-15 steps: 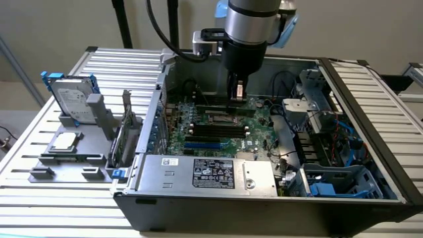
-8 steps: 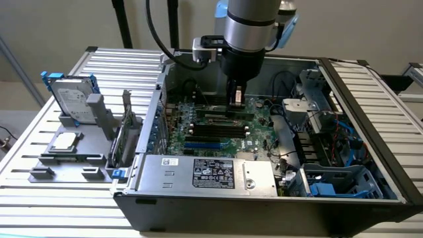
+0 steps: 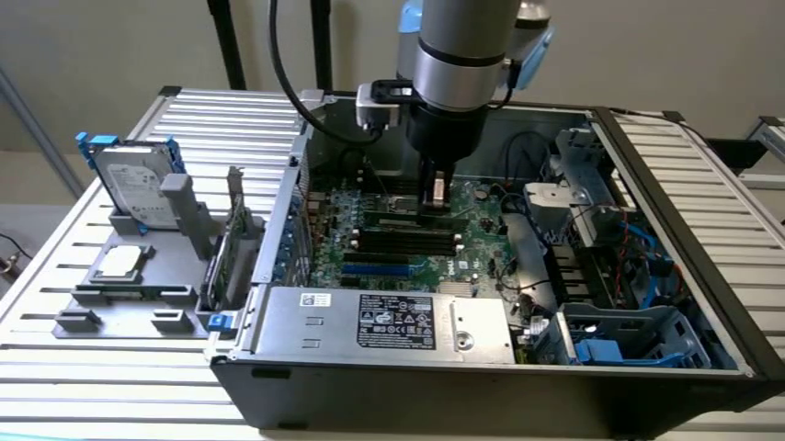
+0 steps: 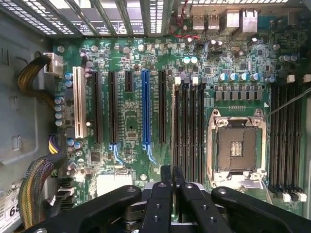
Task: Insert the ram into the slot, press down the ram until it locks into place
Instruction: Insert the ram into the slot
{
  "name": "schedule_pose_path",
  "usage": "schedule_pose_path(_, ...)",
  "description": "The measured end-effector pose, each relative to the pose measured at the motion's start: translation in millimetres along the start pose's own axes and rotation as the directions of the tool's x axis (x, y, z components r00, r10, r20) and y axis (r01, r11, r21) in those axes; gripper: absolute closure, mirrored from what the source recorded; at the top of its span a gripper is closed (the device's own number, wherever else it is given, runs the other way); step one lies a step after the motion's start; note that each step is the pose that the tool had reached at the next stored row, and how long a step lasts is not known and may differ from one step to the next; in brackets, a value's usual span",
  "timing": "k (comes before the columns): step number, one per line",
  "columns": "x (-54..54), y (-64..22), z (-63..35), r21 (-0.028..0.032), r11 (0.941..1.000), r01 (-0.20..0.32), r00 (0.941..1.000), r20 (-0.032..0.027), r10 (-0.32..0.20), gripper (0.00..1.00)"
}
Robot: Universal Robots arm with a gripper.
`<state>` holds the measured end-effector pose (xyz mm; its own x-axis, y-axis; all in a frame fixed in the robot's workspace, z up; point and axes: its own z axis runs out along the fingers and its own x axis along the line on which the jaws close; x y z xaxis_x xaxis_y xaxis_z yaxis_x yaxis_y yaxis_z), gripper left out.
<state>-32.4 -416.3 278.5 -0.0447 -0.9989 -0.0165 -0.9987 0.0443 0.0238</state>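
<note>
Nearest in the exterior view is the black front wall of the open computer case (image 3: 491,395), which lies on a slatted metal table (image 3: 110,390). Just inside that wall sits a grey metal box with a black label (image 3: 312,322), and toward the exterior view's right is a blue-and-grey drive cage (image 3: 626,335). On the table at the exterior view's left, outside the case, a grey holder (image 3: 123,308) carries a processor chip (image 3: 120,264), an upright green card with a metal bracket (image 3: 233,243) and, farther back, a hard drive (image 3: 132,188) standing on edge. Beyond the grey box the green motherboard (image 3: 325,248) lies flat, with the blue socket (image 3: 381,270) first and a row of long black sockets (image 3: 405,241) behind it. The gripper (image 3: 436,204) hangs straight down over that row. From the wrist, its black fingers (image 4: 166,179) stand close together, pinched on the ram (image 4: 173,121), which shows edge-on as a thin pale line running away from the fingertips. That line lies along the slot (image 4: 178,141), the outermost of four alike, on the side away from the processor socket (image 4: 236,145). Whether the ram's lower edge is in the slot or just above it I cannot tell. Farthest back, the silver arm (image 3: 460,55) rises out of the frame.
</note>
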Motion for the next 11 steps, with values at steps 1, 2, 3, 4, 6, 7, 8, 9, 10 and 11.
schedule_pose_path(1,0.0,0.3,1.8,0.0001,1.0000,-0.001,1.0000,0.0001,0.001,0.87)
schedule_pose_path(2,0.1,0.7,3.6,0.0000,1.0000,-0.002,1.0000,0.0001,0.002,0.87)
schedule_pose_path(3,0.2,1.1,5.4,0.0000,1.0000,-0.003,1.0000,0.0000,0.003,0.87)
schedule_pose_path(4,0.2,1.6,7.4,0.0000,1.0000,-0.003,1.0000,0.0000,0.003,0.87)
schedule_pose_path(6,0.3,2.5,11.0,0.0001,1.0000,-0.004,1.0000,0.0001,0.004,0.87)
schedule_pose_path(7,0.3,3.3,12.9,0.0001,1.0000,-0.004,1.0000,0.0000,0.004,0.87)
schedule_pose_path(8,0.0,4.1,14.7,0.0001,1.0000,-0.003,1.0000,0.0000,0.003,0.87)
schedule_pose_path(9,-0.7,4.8,16.5,0.0003,1.0000,-0.003,1.0000,0.0001,0.003,0.87)
schedule_pose_path(10,-1.8,5.3,18.3,0.0008,1.0000,-0.003,1.0000,0.0000,0.003,0.87)
schedule_pose_path(11,-3.2,5.5,20.1,0.0014,1.0000,-0.003,1.0000,-0.0001,0.003,0.87)
